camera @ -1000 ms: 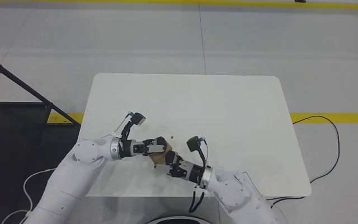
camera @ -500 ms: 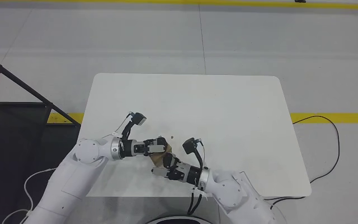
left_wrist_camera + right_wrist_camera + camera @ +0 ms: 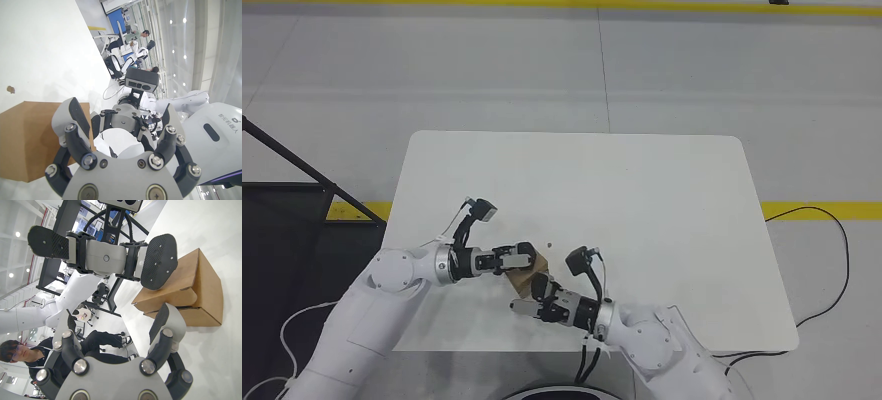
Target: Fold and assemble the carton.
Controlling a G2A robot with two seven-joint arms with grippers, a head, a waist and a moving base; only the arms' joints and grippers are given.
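Though largely hidden from above, brown carton [image 3: 206, 291] toward seven o'clock on the surface [image 3: 662, 190], left pincer [image 3: 122, 107] spread wide at its ten o'clock, right pincer [image 3: 116, 313] spread wide at six, contact unclear.

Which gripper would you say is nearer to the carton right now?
Left, narrowly: the left gripper has a pad against the carton's top; the right gripper sits open at its flap end, contact unclear.

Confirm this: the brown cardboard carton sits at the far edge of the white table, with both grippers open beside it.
Not the far edge. The top view shows the brown cardboard carton on the near part of the white table, close to the robot, with the left gripper and right gripper open beside it.
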